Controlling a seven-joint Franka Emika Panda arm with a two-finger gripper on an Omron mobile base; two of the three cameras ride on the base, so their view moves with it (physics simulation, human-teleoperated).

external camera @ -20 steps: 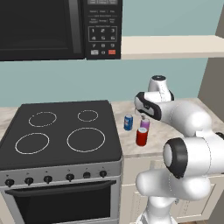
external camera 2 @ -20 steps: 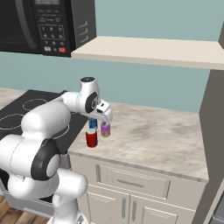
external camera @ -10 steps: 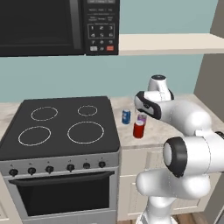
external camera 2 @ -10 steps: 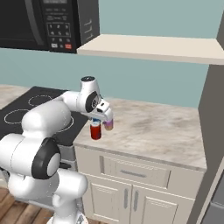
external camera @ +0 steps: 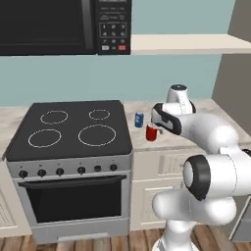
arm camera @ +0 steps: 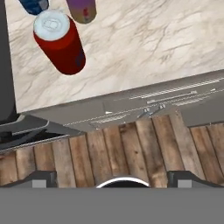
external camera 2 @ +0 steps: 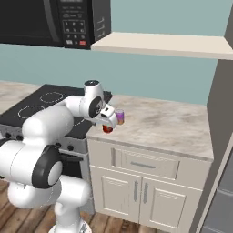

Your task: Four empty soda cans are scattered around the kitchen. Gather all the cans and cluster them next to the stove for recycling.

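Observation:
Three soda cans stand together on the marble counter (external camera: pixel 171 139) just right of the stove (external camera: pixel 73 117). The red can (external camera: pixel 152 132) is nearest the counter's front edge, the blue can (external camera: pixel 139 119) behind it toward the stove. In the right base view the purple-pink can (external camera 2: pixel 120 117) stands behind the red can (external camera 2: pixel 108 129). My gripper (external camera: pixel 157 116) hovers open over the front edge beside the red can, holding nothing. Looking down, the hand view shows the red can (arm camera: pixel 59 41), purple-pink can (arm camera: pixel 82 9) and blue can (arm camera: pixel 34 5) at its upper left, with the gripper (arm camera: pixel 113 179) over the floor.
A black microwave (external camera: pixel 63 27) hangs above the stove and a pale shelf (external camera: pixel 186 44) runs above the counter. White cabinet doors (external camera 2: pixel 136 191) sit below the counter, with wooden floor (arm camera: pixel 109 148) in front. A tall grey unit (external camera 2: pixel 223 136) bounds the counter's right end.
Both base views have pulled back and shifted, so the camera moved. The hand has drawn back past the red can toward the counter's front edge. The cans stay put.

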